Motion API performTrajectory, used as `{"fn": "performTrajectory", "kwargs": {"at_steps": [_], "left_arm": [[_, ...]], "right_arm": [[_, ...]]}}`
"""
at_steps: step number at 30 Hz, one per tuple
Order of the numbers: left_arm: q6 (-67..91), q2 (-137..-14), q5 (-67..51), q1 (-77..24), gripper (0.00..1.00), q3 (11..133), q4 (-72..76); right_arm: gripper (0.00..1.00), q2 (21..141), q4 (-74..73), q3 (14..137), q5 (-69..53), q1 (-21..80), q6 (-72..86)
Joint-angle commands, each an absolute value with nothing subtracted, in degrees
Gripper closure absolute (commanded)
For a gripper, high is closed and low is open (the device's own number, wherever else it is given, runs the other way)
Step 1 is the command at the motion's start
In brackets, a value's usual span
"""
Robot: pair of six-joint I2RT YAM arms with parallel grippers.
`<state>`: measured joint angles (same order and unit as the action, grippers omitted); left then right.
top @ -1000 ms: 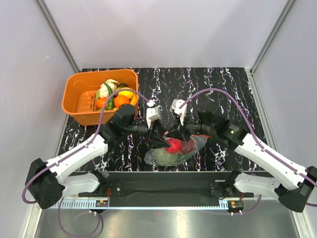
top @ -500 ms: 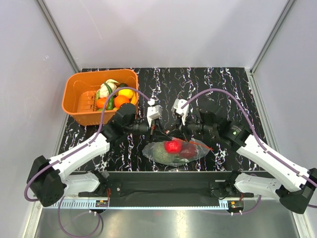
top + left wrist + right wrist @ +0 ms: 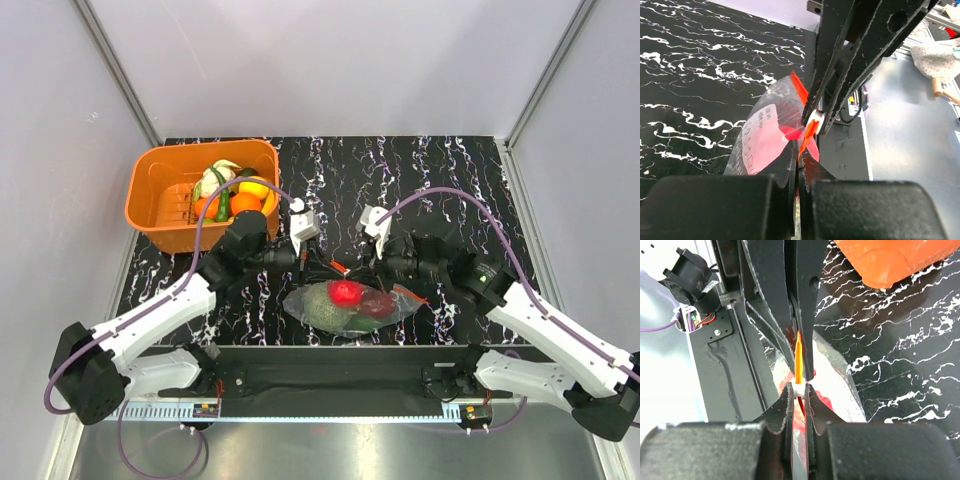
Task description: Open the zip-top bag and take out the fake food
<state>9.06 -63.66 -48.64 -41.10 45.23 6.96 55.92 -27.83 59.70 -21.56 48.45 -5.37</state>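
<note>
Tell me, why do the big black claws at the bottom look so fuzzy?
In both wrist views the claw fingers sit right against the lens, so they blur; the orange-red zip strip farther away looks sharper. The top view is evenly lit and sharp.

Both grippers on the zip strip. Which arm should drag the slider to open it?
Probably right: the right gripper pinches the white slider, while the left gripper clamps the orange-red zip strip as an anchor.
</note>
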Motion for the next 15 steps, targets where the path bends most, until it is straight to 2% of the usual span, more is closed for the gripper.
{"fn": "performTrajectory", "kwargs": {"at_steps": [1,7,15], "left_arm": [[8.88,-61.17,-46.06,-39.82,1.00,45.09,11.86],[8.97,-60.56,-39.91,-38.94,1.00,44.39,11.34],[8.35,-60.56,-25.59,-38.58,1.00,43.42,9.14]], "right_arm": [[1.00,53.79,-30.41,59.15,-19.95,48.96,-3.96],[1.00,52.74,-31.64,59.15,-18.37,49.04,-3.17],[1.00,53.09,-33.31,59.06,-13.81,48.96,-0.80]]}}
